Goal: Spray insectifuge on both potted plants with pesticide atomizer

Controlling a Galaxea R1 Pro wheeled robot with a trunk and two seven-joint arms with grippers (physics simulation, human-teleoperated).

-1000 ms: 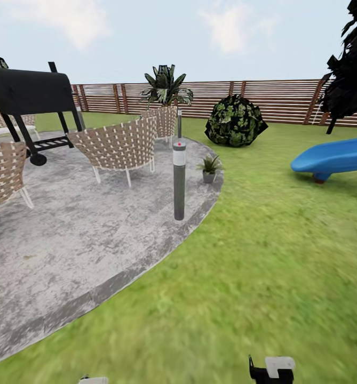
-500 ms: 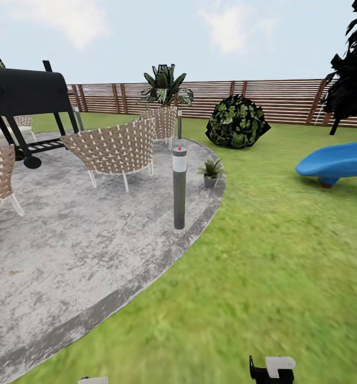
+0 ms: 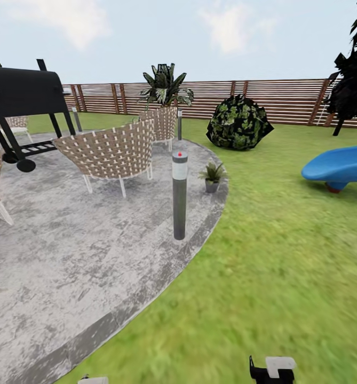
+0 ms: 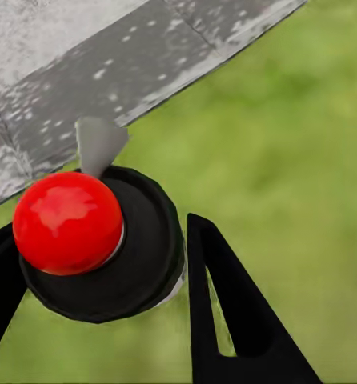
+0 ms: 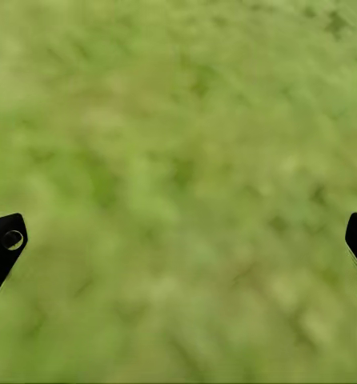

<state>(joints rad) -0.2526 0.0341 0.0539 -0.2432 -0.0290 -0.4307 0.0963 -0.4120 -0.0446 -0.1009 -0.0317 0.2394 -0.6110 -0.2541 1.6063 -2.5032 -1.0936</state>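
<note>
Out on the garden (image 3: 285, 256) lawn beside the round paved patio (image 3: 66, 256).

Nearest: right end effector (image 5: 178, 248) over blurred grass, fingers (image 5: 2, 248) set wide apart at the picture's two edges, nothing between. Left end effector (image 4: 106, 304) over the patio rim, black fingers (image 4: 226, 320) flanking a black round cap with a red ball (image 4: 66, 222); cannot tell whether gripping it. Further on: grey post (image 3: 179, 194) with red-dotted top at the patio edge, then a small potted plant (image 3: 212, 176) just beyond it. Behind: woven chairs (image 3: 111, 154), black grill (image 3: 21, 98), blue slide (image 3: 335, 166), round dark bush (image 3: 238, 122), slatted fence (image 3: 285, 98).
</note>
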